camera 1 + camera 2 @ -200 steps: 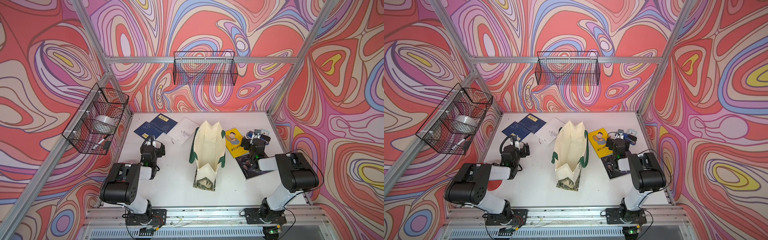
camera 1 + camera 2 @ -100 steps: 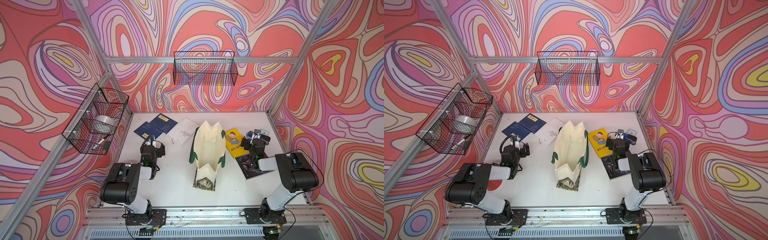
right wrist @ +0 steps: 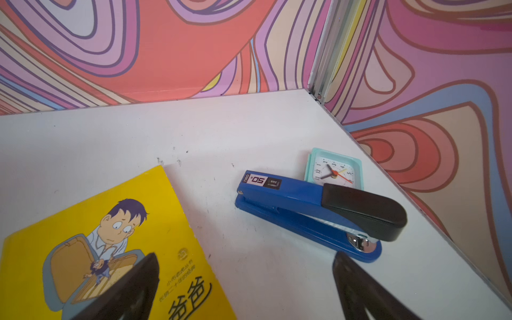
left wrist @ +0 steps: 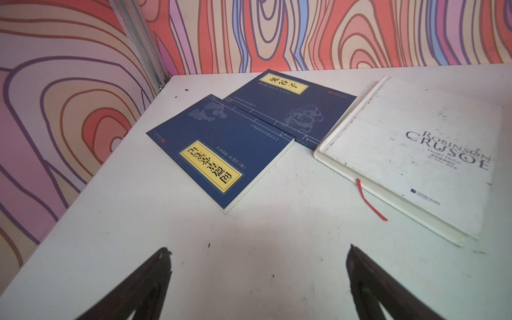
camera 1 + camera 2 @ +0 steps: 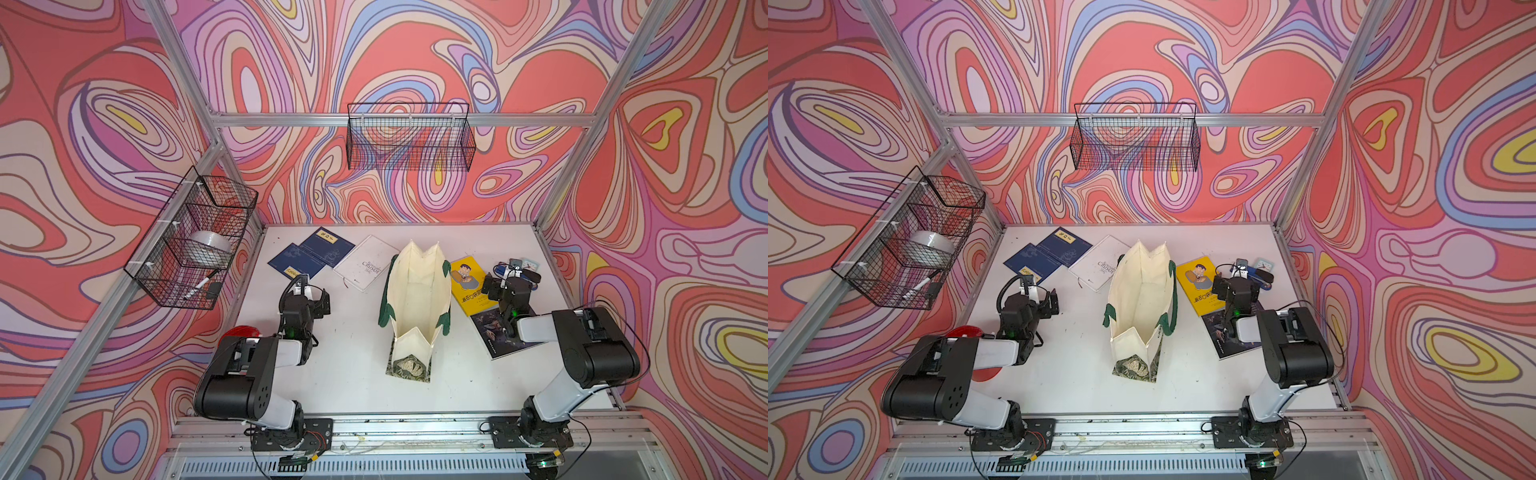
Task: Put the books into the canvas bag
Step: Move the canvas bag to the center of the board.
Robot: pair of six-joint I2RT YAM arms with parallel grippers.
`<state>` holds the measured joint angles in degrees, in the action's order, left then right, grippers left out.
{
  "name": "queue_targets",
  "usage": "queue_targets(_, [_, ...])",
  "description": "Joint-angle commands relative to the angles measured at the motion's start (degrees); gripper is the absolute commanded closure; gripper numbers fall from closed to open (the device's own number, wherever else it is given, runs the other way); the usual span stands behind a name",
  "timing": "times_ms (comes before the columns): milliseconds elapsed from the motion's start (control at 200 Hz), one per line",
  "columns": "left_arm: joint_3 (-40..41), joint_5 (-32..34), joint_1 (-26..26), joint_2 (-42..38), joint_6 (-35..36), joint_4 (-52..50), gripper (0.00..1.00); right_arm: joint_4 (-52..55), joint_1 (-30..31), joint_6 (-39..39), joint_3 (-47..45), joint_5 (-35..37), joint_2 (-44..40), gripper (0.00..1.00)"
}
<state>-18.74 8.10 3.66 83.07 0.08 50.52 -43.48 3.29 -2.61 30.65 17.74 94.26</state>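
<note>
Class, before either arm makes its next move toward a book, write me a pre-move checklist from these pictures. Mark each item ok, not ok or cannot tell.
1. Left end effector open and empty: ok.
2. Right end effector open and empty: ok.
3. Canvas bag upright, mouth open: ok.
4. Near navy book uncovered, its edge resting on the far navy book: ok.
5. Stapler and clock lying apart from the yellow book: ok.
6. Dark book fully free to grasp: cannot tell, the right arm hides part of it.
</note>
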Motion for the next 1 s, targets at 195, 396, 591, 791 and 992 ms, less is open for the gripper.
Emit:
queue_targets(195, [-13.17,1.44,1.77,-10.36,-1.71,-26.08,0.00,37.13,0.27,-11.56,22.61,-7.22,-8.69,0.06])
queue_targets(396, [-32.33,-2.43,5.12,-3.38,-4.96,-48.27,0.05,54.89,8.82,-12.29,43.69,-5.41,-4.70,0.09])
queue_targets(591, [-53.30,-2.43,9.29,13.83,-7.28,-64.89,0.06,68.53,18.64,-14.18,63.14,-6.52,3.93,0.14])
queue_targets(791, [-77.92,-7.48,10.04,34.08,-10.84,-82.93,0.10,76.86,29.04,-15.49,77.72,-7.40,13.10,0.18])
queue_targets(992, [-94.50,-6.41,10.12,48.48,-9.35,-89.71,0.10,81.00,36.21,-15.05,89.41,-6.19,22.96,0.19])
